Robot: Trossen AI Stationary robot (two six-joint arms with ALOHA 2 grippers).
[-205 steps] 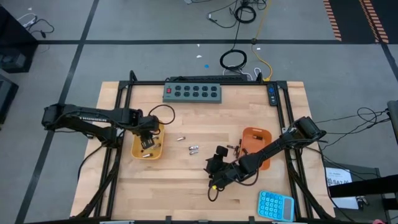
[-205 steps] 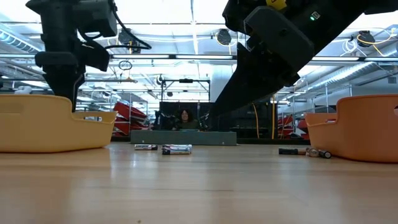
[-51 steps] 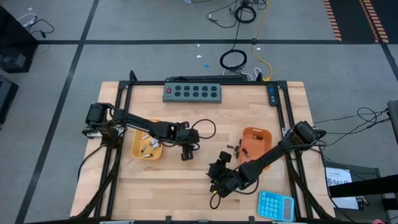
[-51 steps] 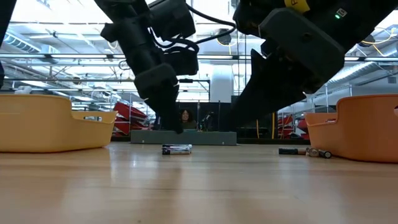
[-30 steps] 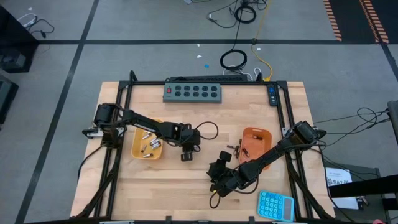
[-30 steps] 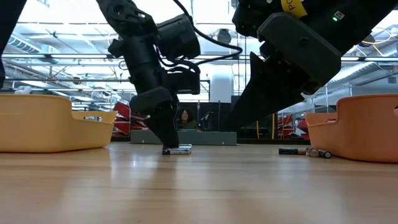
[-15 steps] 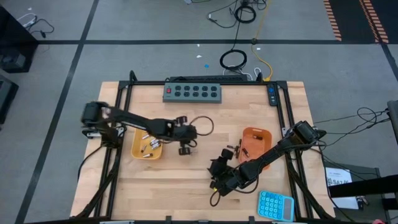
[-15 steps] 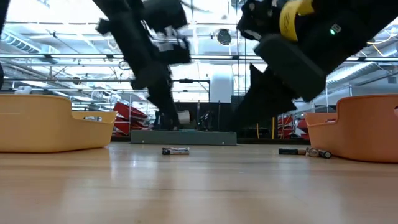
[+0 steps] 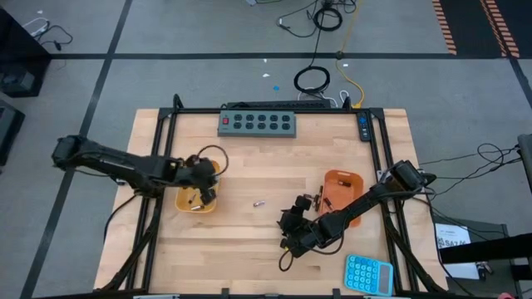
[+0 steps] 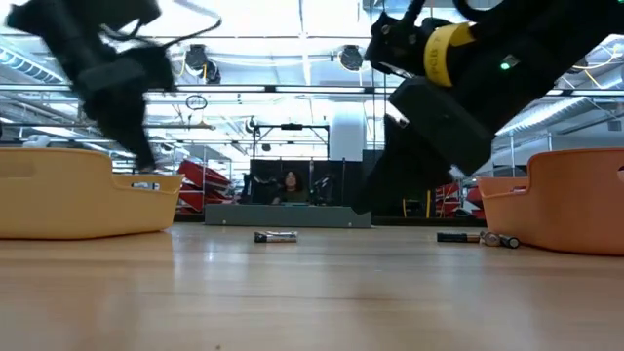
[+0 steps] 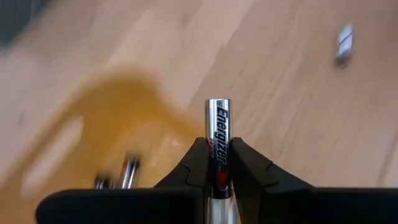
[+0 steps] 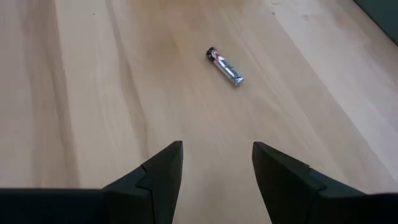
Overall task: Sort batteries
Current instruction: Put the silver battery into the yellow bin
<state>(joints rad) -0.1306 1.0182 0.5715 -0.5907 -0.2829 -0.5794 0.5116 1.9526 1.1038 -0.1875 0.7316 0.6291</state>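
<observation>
Two end effectors at work. Left end effector (image 11: pixel 216 171) clamps a silver battery (image 11: pixel 218 124) above the yellow tray (image 9: pixel 184 199), likely for dropping in. One loose battery (image 9: pixel 259 202) lies mid-surface. Right end effector (image 12: pixel 216 163), jaws apart and empty, faces it, near the orange tray (image 9: pixel 345 178).

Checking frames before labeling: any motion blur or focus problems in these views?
Left wrist view: yellow tray and table smeared by motion, but the battery in the left claw is sharp. Low view: left arm streaked with blur; backlit room leaves both arms as dark silhouettes. Right wrist view: crisp, loose battery readable beyond the open right claw. High view: sharp.
</observation>
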